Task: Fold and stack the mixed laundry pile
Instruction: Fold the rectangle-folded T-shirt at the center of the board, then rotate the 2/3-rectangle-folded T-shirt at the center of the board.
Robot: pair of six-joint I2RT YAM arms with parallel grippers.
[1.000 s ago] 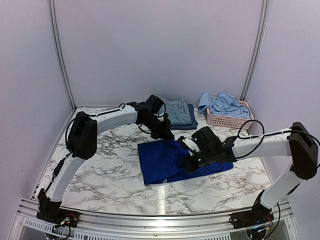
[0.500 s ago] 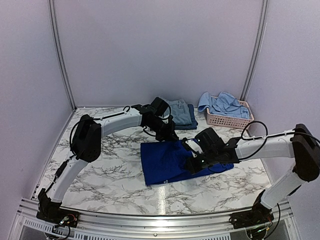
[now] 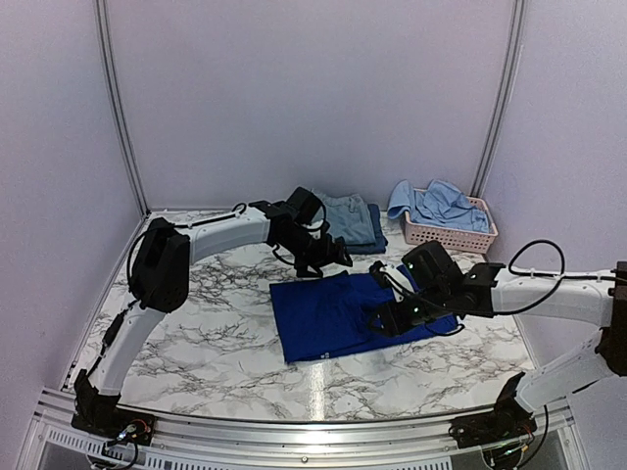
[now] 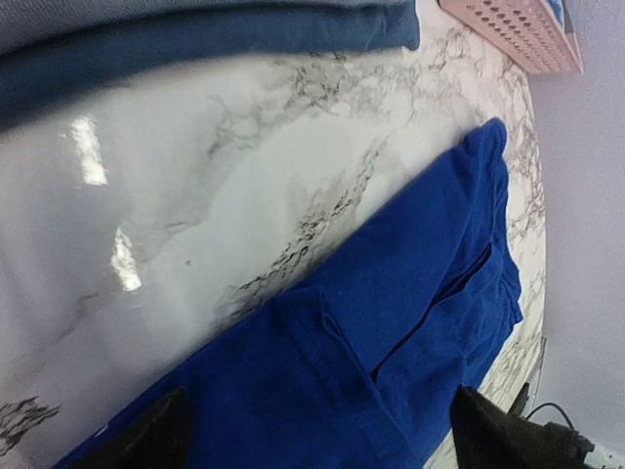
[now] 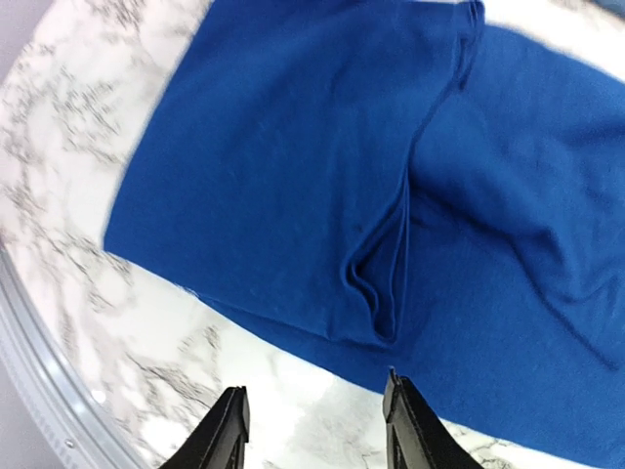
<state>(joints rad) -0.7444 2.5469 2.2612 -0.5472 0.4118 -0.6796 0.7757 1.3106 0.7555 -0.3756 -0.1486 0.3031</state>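
The royal-blue T-shirt (image 3: pixel 333 315) lies flat on the marble table, one layer folded over itself (image 5: pixel 322 166). My left gripper (image 3: pixel 335 258) hovers over the shirt's far edge, jaws wide open, with cloth and bare marble beneath the left gripper (image 4: pixel 317 442). At the shirt's near right side my right gripper (image 3: pixel 388 320) is open and holds nothing. Its fingertips (image 5: pixel 227 430) frame bare marble just off the hem of the right gripper's (image 5: pixel 317 430) side. Folded denim and navy pieces (image 3: pixel 351 221) are stacked at the back.
A pink lattice basket (image 3: pixel 447 236) at the back right holds a light-blue shirt (image 3: pixel 437 204). The navy piece (image 4: pixel 195 44) and the basket's corner (image 4: pixel 518 27) sit just beyond the left gripper. Purple walls enclose the table on three sides.
Both grippers have opened and let go of the blue T-shirt, which now lies flatter. The right arm has drawn back to the right; the right gripper has lifted slightly.
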